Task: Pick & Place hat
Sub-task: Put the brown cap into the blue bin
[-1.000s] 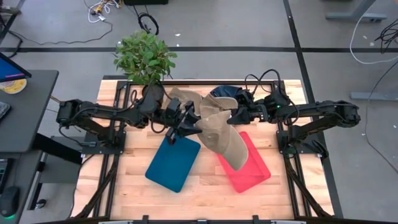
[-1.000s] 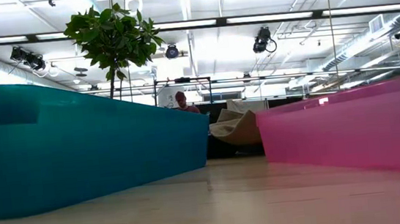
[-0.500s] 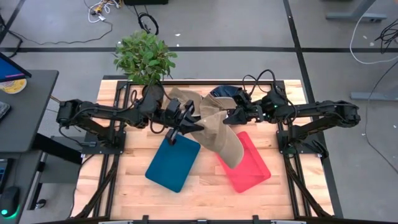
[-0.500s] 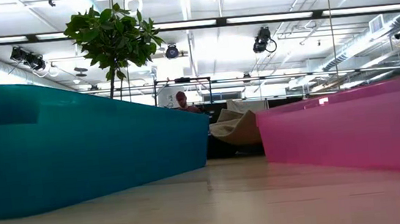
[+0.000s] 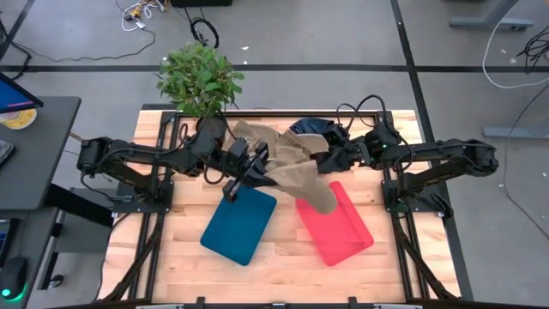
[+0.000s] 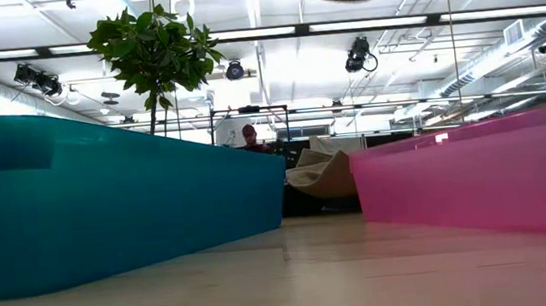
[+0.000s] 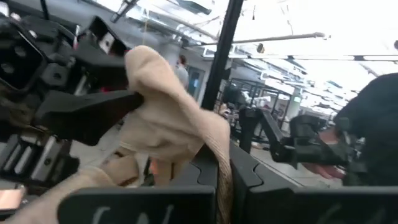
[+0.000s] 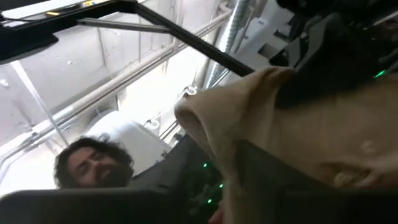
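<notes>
While the tan hat [image 5: 300, 176] hangs in the air between the two arms, above the gap between the teal bin [image 5: 238, 225] and the pink bin [image 5: 343, 230], the step in hand looks like a handover or a two-armed carry toward one of the bins. The left gripper [image 5: 260, 170] has its jaws closed tight on one edge of the cloth, which the left wrist view shows pinched and bunched between them. The right gripper [image 5: 324, 160] sits against the hat's other side; its jaws stand partly apart, and from these views I cannot tell whether they grip the fabric or are letting it go.

More hats lie heaped at the back of the surface [image 5: 171, 257], two tan ones [image 5: 250, 133] and a dark blue one [image 5: 310, 127], just in front of the potted plant [image 5: 199, 79].

Next, I judge, the hat must be swung over a bin and lowered before the left jaws open; the loose cloth may drape over a rim or snag on the right fingers.

No brand, label or writing is readable anywhere on the hat or bins.
</notes>
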